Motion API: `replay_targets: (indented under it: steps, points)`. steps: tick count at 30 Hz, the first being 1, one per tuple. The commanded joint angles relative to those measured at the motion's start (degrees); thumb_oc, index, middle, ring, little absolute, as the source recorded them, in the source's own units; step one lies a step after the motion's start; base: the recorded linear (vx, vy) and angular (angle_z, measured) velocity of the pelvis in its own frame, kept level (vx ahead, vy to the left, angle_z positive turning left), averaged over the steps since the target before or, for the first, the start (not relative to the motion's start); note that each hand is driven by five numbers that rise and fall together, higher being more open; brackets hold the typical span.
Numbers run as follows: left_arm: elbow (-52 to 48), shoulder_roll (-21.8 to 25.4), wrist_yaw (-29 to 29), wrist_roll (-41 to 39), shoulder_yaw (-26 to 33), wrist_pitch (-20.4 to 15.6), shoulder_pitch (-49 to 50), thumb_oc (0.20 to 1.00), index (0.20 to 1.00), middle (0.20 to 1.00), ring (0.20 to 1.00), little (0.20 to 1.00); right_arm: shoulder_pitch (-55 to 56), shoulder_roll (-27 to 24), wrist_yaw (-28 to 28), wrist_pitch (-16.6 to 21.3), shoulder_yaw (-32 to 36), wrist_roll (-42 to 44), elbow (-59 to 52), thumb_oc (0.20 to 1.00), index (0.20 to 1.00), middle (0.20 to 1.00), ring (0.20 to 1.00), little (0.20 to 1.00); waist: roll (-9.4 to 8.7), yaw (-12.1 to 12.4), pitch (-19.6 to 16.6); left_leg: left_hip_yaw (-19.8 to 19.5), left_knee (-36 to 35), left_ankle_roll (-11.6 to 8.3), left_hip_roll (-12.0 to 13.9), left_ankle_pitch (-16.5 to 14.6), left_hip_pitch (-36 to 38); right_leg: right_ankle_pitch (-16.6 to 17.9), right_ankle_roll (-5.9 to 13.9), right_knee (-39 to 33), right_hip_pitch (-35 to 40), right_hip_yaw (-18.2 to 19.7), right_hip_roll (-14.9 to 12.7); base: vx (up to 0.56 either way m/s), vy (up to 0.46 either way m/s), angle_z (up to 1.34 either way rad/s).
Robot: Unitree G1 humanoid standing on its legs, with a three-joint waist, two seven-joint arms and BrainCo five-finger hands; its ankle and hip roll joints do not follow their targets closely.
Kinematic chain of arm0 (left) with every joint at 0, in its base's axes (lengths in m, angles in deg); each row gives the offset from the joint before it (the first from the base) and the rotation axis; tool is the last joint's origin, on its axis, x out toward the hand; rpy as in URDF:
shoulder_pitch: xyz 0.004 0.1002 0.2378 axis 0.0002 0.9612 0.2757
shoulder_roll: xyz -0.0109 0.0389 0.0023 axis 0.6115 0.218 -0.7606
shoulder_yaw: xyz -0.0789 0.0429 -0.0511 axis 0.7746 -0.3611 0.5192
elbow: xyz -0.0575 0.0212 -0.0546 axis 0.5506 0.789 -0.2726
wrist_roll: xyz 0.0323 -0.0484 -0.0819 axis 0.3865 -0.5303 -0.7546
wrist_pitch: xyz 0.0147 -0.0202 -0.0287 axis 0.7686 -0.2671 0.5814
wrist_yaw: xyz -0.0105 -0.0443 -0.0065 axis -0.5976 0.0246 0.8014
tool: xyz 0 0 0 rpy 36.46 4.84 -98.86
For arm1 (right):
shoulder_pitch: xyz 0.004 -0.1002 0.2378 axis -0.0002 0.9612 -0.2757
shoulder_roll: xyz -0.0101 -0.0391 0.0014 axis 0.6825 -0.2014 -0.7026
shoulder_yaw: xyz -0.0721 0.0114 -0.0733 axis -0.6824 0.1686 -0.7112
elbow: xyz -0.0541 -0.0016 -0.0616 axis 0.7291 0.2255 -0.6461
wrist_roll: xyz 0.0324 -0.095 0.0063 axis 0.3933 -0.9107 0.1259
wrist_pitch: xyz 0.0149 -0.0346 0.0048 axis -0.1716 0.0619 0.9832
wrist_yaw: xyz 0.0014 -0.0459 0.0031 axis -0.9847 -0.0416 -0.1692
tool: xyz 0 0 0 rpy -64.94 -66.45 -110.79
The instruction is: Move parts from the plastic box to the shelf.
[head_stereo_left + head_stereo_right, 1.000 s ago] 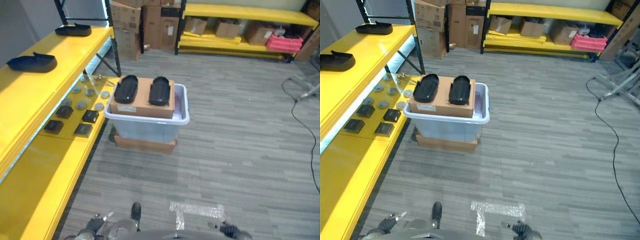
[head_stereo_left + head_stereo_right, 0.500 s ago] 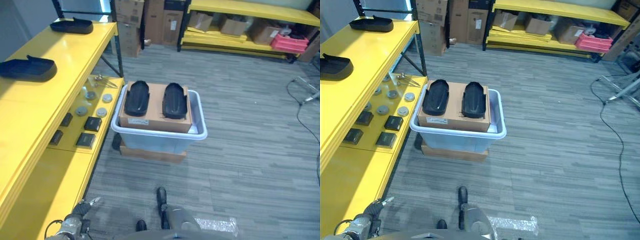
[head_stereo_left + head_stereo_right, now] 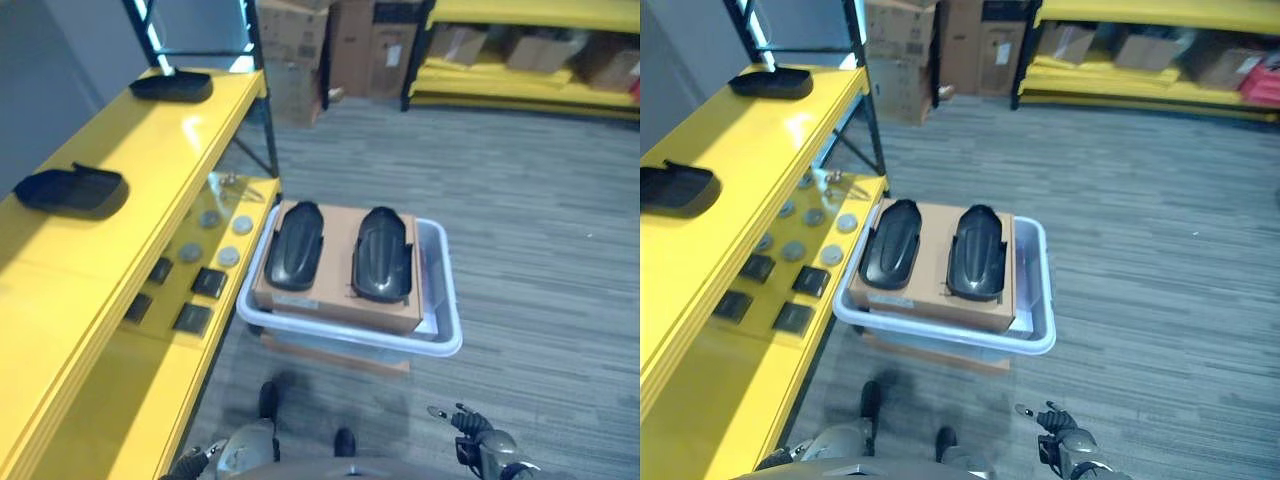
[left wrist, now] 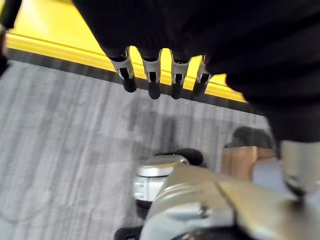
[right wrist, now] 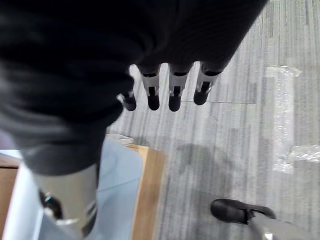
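A clear plastic box stands on the grey floor beside the yellow shelf. A cardboard carton lies in it, with two black moulded parts side by side on top. Two similar black parts rest on the shelf's top level. My right hand hangs low, in front of the box's right corner, fingers straight and holding nothing. My left hand hangs near the shelf's lower edge, its fingers also straight and empty.
The lower shelf level carries small grey discs and black square pieces. A dark shelf upright stands behind the box. Stacked cardboard boxes and another yellow rack line the far wall.
The whole view has shifted, so the box and shelf now show nearer and larger. My right hand now shows at the lower right, and my left hand sits lower at the bottom edge.
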Motion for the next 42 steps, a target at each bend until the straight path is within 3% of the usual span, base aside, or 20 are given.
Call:
replay_targets:
  steps: [1, 2, 3, 5, 6, 7, 8, 10, 11, 13, 17, 18, 22, 25, 27, 32, 36, 42]
  points:
    - [1.7, 1.7, -0.2, 0.9, -0.2, -1.0, -2.2, 1.0, 1.0, 1.0, 1.0, 1.0, 2.9, -1.1, 1.2, 1.2, -0.2, 4.4, -2.4, 1.0, 1.0, 1.0, 1.0, 1.0, 0.43, -1.0, -1.5, 0.2, 1.2, 1.84, -1.3, -4.9, 5.7, -1.6, 6.07, 4.5, -4.2, -2.0, -3.0, 0.04, 0.084, -0.37]
    - [1.7, 2.6, 0.0, 0.6, 0.2, -1.0, -2.3, 1.0, 1.0, 1.0, 1.0, 1.0, 2.9, -0.9, 1.5, 1.6, 0.0, 4.9, -4.6, 1.0, 1.0, 1.0, 1.0, 1.0, 0.46, -1.3, -1.1, 0.6, 0.9, 2.26, -1.0, -4.7, 6.2, -1.7, 6.23, 7.6, -5.9, -1.1, -2.9, 0.0, 0.055, -0.2]
    - [1.1, 4.4, 0.4, 0.0, 1.0, -1.1, -3.0, 1.0, 1.0, 1.0, 1.0, 1.0, 3.1, -0.9, 2.4, 2.1, -0.1, 4.0, -10.7, 1.0, 1.0, 1.0, 1.0, 1.0, 0.57, -2.2, -0.2, 0.4, -0.1, 2.62, -0.6, -4.4, 6.5, -1.2, 7.65, 12.7, -9.2, 1.6, -2.2, 0.0, 0.054, -0.13]
    - [0.6, 5.7, 0.8, -0.2, 1.9, -1.3, -3.1, 1.0, 1.0, 1.0, 1.0, 1.0, 4.0, -0.9, 2.8, 2.4, 0.4, 4.3, -16.0, 1.0, 1.0, 1.0, 1.0, 1.0, 0.54, -2.4, 0.2, 0.7, -0.3, 2.55, 0.0, -4.6, 6.7, -0.9, 8.42, 13.2, -10.6, 3.1, -2.7, -0.01, -0.05, -0.25]
    - [0.1, 6.7, 1.0, -0.1, 2.6, -1.3, -3.1, 1.0, 1.0, 1.0, 1.0, 1.0, 4.8, -1.2, 3.3, 2.9, 1.0, 3.9, -21.7, 1.0, 1.0, 1.0, 1.0, 1.0, 0.72, -2.5, 0.3, 1.1, -0.3, 2.31, 0.7, -5.0, 6.7, -0.6, 8.47, 12.1, -11.1, 3.1, -3.9, 0.01, -0.198, -0.22]
    - [-1.2, 7.8, 1.9, -1.0, 3.7, -1.8, -3.6, 1.0, 1.0, 1.0, 1.0, 1.0, 6.1, -2.8, 5.0, 3.8, 2.8, 1.8, -33.0, 1.0, 1.0, 1.0, 1.0, 1.0, 1.28, -3.0, 0.9, 1.2, -0.3, 1.97, 2.0, -5.2, 6.8, 1.7, 8.74, 10.1, -13.9, 2.1, -7.0, 0.07, -0.211, -0.21]
    - [-1.9, 8.0, 2.0, -1.7, 3.9, -2.1, -3.9, 1.0, 1.0, 1.0, 1.0, 1.0, 6.8, -3.3, 5.6, 4.3, 3.8, 1.7, -36.7, 1.0, 1.0, 1.0, 1.0, 1.0, 1.13, -3.6, 0.8, 1.2, -0.3, 1.81, 2.1, -5.5, 7.2, 1.8, 9.13, 7.6, -12.9, 2.8, -7.8, 0.07, -0.161, -0.37]
    - [-2.5, 8.0, 2.2, -1.6, 4.2, -2.5, -3.5, 1.0, 1.0, 1.0, 1.0, 1.0, 7.6, -3.1, 6.0, 4.6, 4.4, 0.9, -40.7, 1.0, 1.0, 1.0, 1.0, 1.0, 0.83, -3.5, 0.8, 1.3, -0.3, 1.72, 2.0, -5.9, 7.8, 2.1, 9.3, 5.7, -11.9, 3.2, -8.1, 0.12, -0.125, -0.22]
    - [-3.6, 7.4, 2.3, -1.3, 4.6, -2.8, -2.6, 1.0, 1.0, 1.0, 1.0, 1.0, 7.8, -4.2, 7.4, 5.4, 5.1, -2.6, -46.9, 1.0, 1.0, 1.0, 1.0, 1.0, 0.17, -2.7, -0.2, 2.2, -0.3, 1.05, 2.3, -6.5, 8.1, 2.8, 10.0, 2.6, -10.4, 0.9, -8.6, 0.19, -0.224, 0.04]
    - [-4.0, 7.1, 2.4, -1.3, 4.8, -3.1, -2.5, 1.0, 1.0, 1.0, 1.0, 1.0, 8.1, -5.0, 7.4, 5.6, 5.5, -3.8, -50.4, 1.0, 1.0, 1.0, 1.0, 1.0, 0.15, -2.8, -0.5, 2.1, -0.3, 0.79, 2.7, -6.6, 8.0, 2.8, 9.87, 1.3, -9.7, 0.6, -8.2, 0.11, -0.162, -0.13]
    - [-6.5, 4.1, 1.8, 1.1, 0.1, -3.1, -2.7, 1.0, 1.0, 1.0, 1.0, 1.0, 3.0, -8.8, 8.3, 5.6, 4.7, -6.6, -54.9, 1.0, 1.0, 1.0, 1.0, 1.0, 0.53, -2.1, 0.3, 1.1, -0.3, -0.22, 3.8, -5.8, 6.5, 2.0, 9.39, 0.0, -9.2, -1.6, -6.9, 0.0, -0.111, 0.22]
    - [-7.4, 3.5, 1.6, 2.8, -2.7, -3.2, -2.9, 1.0, 1.0, 1.0, 1.0, 1.0, -1.5, -10.6, 9.3, 5.4, 3.0, -7.8, -54.2, 1.0, 1.0, 1.0, 1.0, 1.0, 0.73, -1.3, 1.4, 0.7, -0.3, -0.54, 4.2, -5.4, 5.4, 1.5, 9.19, 0.0, -9.9, -2.2, -6.4, -0.06, -0.063, 0.19]
    - [-8.2, 3.2, 1.7, 3.3, -4.8, -3.4, -3.4, 1.0, 1.0, 1.0, 1.0, 1.0, -8.2, -11.7, 11.8, 5.6, 0.3, -9.2, -50.9, 1.0, 1.0, 1.0, 1.0, 1.0, 0.96, -0.5, 2.8, 0.2, -0.3, -0.75, 4.5, -4.8, 3.6, 1.7, 9.1, 0.0, -11.5, -2.7, -6.0, -0.11, -0.036, 0.02]
    - [-8.2, 3.0, 2.9, 2.5, -7.8, -3.9, -4.9, 1.0, 1.0, 1.0, 1.0, 1.0, -21.6, -12.2, 17.1, 4.5, -5.4, -11.6, -41.8, 1.0, 1.0, 1.0, 1.0, 1.0, 0.94, 1.3, 5.1, -0.4, -0.3, -1.13, 5.1, -3.5, -1.1, 2.4, 9.14, 0.0, -15.6, -3.2, -5.5, -0.15, -0.019, 0.0]
    - [-7.8, 3.2, 3.7, 2.2, -10.5, -4.4, -5.9, 1.0, 1.0, 1.0, 1.0, 1.0, -31.2, -12.0, 18.9, 3.9, -8.8, -8.8, -32.1, 1.0, 1.0, 1.0, 1.0, 1.0, 0.87, 2.6, 6.8, -1.0, -0.3, -1.39, 5.2, -2.7, -3.4, 3.2, 9.15, 0.0, -17.5, -3.5, -5.5, -0.13, 0.008, 0.08]
    - [-7.5, 4.2, 4.5, 1.5, -11.5, -4.5, -7.3, 1.0, 1.0, 1.0, 1.0, 1.0, -39.5, -12.5, 19.9, 3.0, -12.1, -8.1, -24.4, 1.0, 1.0, 1.0, 1.0, 1.0, 0.83, 3.1, 8.6, -1.5, -0.3, -1.75, 5.0, -1.8, -5.8, 3.9, 9.05, 0.0, -19.4, -3.4, -5.4, -0.07, 0.022, 0.13]
    - [-7.9, 5.9, 6.0, -0.3, -12.7, -4.9, -9.7, 1.0, 1.0, 1.0, 1.0, 1.0, -50.4, -12.7, 21.3, 0.5, -18.1, -9.4, -9.6, 1.0, 1.0, 1.0, 1.0, 1.0, 0.22, 4.2, 10.4, -1.9, -0.3, -2.22, 4.9, -0.5, -9.6, 5.1, 9.15, 0.0, -22.7, -3.8, -5.3, -0.06, 0.009, 0.05]
    - [-10.3, 5.7, 6.6, 0.2, -15.8, -4.6, -12.1, 1.0, 1.0, 1.0, 1.0, 1.0, -53.5, -9.9, 18.8, -3.5, -24.6, -15.8, 4.4, 1.0, 1.0, 1.0, 1.0, 1.0, 0.18, 5.2, 11.5, -2.4, -0.3, -2.47, 4.6, 0.4, -11.3, 5.3, 9.25, 0.0, -23.7, -4.4, -5.5, -0.03, 0.011, 0.06]
